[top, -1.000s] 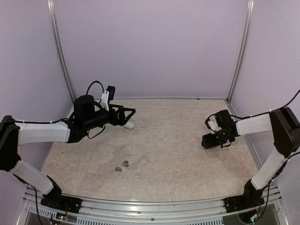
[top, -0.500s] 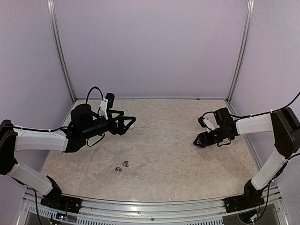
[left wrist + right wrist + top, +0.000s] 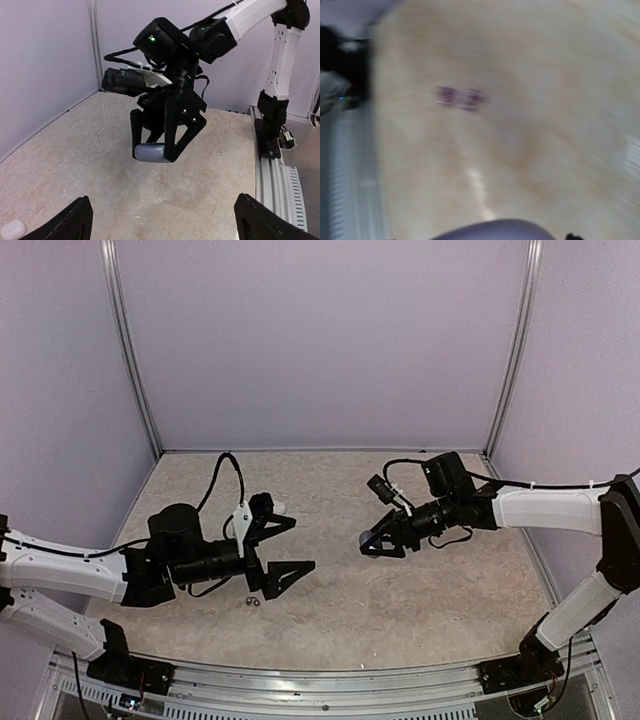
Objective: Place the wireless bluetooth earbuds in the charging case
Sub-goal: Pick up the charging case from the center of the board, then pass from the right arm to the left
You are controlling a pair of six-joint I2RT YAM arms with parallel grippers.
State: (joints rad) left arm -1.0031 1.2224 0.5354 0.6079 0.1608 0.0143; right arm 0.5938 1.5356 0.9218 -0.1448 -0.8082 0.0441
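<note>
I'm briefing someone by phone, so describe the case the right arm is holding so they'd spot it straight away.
Follow the right arm across the marbled table to the right gripper. Pinched between its black fingers, off the table, is a small rounded lavender-grey case. The only other case, the white case, lies flat on the table.

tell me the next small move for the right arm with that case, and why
Probably move the right gripper toward the open left gripper and hand it the grey case above the table. The case hangs clamped in that gripper above the table, while the buds lie loose by the open left gripper, which is free to take the case.
</note>
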